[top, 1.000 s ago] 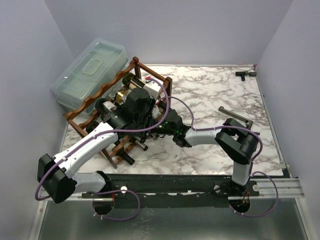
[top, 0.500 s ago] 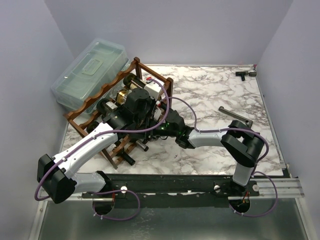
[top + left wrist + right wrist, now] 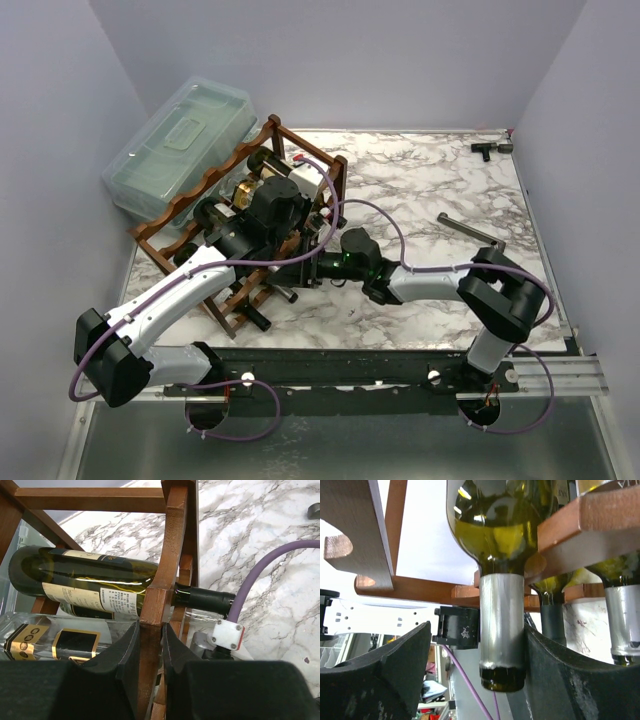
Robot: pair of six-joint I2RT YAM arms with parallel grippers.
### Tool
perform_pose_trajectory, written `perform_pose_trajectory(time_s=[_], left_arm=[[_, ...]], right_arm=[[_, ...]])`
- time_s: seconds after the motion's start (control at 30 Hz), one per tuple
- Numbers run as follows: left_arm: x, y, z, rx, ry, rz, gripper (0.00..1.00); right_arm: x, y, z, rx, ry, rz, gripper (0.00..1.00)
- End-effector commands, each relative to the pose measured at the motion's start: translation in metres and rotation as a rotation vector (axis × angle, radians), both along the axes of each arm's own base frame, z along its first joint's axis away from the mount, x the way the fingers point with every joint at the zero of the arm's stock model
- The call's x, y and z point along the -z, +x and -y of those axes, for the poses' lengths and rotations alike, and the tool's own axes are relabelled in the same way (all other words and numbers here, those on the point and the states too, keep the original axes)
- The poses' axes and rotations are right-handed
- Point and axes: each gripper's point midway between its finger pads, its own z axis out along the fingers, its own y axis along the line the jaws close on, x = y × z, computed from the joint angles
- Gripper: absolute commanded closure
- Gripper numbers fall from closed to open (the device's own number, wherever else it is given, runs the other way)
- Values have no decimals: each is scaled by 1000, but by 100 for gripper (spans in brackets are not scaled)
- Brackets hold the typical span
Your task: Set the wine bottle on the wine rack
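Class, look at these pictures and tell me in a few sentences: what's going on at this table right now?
The left claw is clamped on a wooden bar of the wine rack, apparently steadying it. The right claw is open around the foil-capped neck of a wine bottle, which seems to rest on the rack's rails. Beside it, other bottles lie in the rack. The bottle looks placed, or nearly so.

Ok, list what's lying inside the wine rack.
The wine rack holds a green labelled bottle, a clear bottle with a black-and-gold label beside it, and a silver-foiled neck between the fingers of the right hand. The arms cover the other tiers from above, so no full count.
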Motion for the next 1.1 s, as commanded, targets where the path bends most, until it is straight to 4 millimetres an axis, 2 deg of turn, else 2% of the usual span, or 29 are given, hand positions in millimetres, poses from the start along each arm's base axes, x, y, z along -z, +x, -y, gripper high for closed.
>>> perform_pose_trajectory(time_s=[0.0, 0.17, 0.37, 0.43, 0.63, 0.73, 0.9, 1.07], left_arm=[[-27, -21, 31, 140, -112, 20, 100], [-28, -22, 31, 142, -111, 24, 99], [-32, -24, 28, 141, -113, 38, 70], [-32, -25, 27, 144, -111, 47, 58], [-40, -30, 25, 163, -125, 76, 31], [-45, -31, 22, 167, -128, 103, 21], [-60, -36, 17, 171, -165, 173, 14], [-93, -45, 3, 156, -227, 267, 9]], right_arm=[[1, -3, 9, 25, -17, 27, 27], [4, -14, 18, 11, -35, 36, 25], [8, -17, 39, 45, -104, 88, 21], [9, -14, 49, 83, -144, 113, 19], [1, 2, 89, 214, -283, 216, 13], [-11, 14, 116, 298, -352, 289, 9], [-43, 35, 172, 497, -474, 400, 1], [-97, 50, 234, 742, -551, 535, 0]])
